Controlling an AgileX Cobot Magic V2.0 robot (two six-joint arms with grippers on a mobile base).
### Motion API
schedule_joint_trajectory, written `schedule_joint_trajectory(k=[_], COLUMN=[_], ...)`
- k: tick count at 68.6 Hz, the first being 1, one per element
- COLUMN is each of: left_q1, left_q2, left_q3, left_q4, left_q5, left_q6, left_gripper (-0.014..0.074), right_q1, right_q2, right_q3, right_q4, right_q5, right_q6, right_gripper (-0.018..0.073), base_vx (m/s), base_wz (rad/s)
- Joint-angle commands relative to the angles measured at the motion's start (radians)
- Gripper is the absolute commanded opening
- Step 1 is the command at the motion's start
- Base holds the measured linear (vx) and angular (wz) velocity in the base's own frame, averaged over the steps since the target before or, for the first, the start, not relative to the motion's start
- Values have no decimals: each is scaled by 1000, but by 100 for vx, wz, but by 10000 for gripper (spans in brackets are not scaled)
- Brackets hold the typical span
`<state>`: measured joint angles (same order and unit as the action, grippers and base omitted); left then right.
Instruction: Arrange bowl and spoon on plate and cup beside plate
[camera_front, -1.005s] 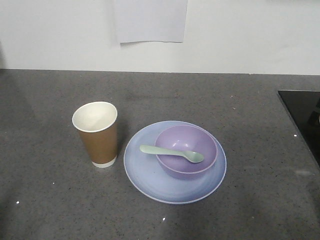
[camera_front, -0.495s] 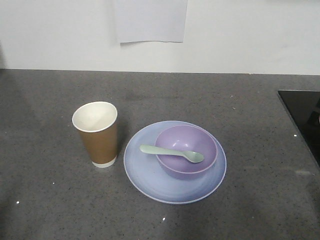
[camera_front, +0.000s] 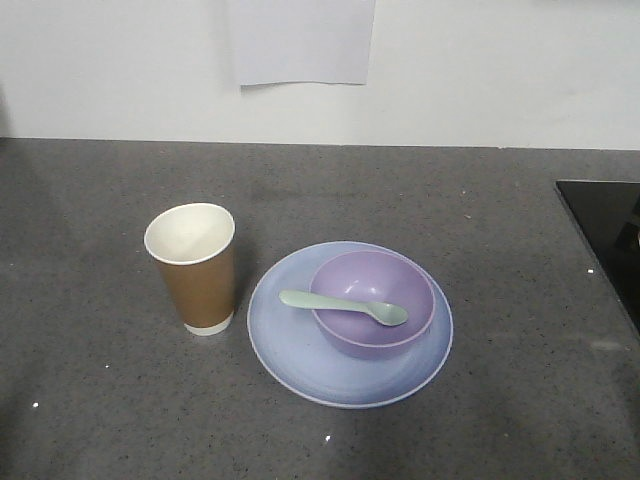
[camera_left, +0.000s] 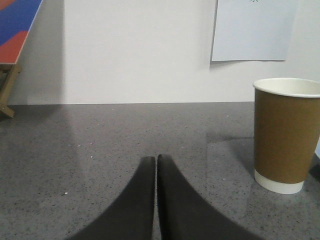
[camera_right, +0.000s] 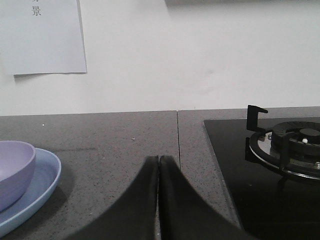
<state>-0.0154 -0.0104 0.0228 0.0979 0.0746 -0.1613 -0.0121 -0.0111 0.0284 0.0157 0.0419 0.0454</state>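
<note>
Plate (camera_front: 300, 345): set at lower centre of the front view on the grey countertop (camera_front: 500, 220)
Bowl (camera_front: 372, 318): seated on the plate, right of centre
Spoon (camera_front: 343, 307): laid across the bowl rim, handle pointing left
Cup (camera_front: 192, 267): upright, just left of the plate
Left gripper (camera_left: 157, 161): jaws pressed together, nothing held
Right gripper (camera_right: 159, 160): jaws pressed together, nothing held

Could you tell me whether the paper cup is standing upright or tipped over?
Upright: the cup stands on its white base, open rim up, beside the plate.
</note>
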Motion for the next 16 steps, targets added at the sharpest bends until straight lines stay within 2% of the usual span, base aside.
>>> schedule_joint_trajectory(k=[1, 16], left_q1=[2, 2], left_q2=[-14, -14], left_q3=[-18, -18], left_q4=[-9, -9], left_q5=[-75, -75], left_q6=[-4, -4], left_gripper=[-6, -6], right_q1=[-2, -2], right_q2=[-9, -9], right_q3=[9, 9], right_q4=[-1, -1], right_q5=[-76, -76], right_q6=[-3, -3], right_gripper=[-11, -11], base_vx=[0, 0], base_wz=[0, 0])
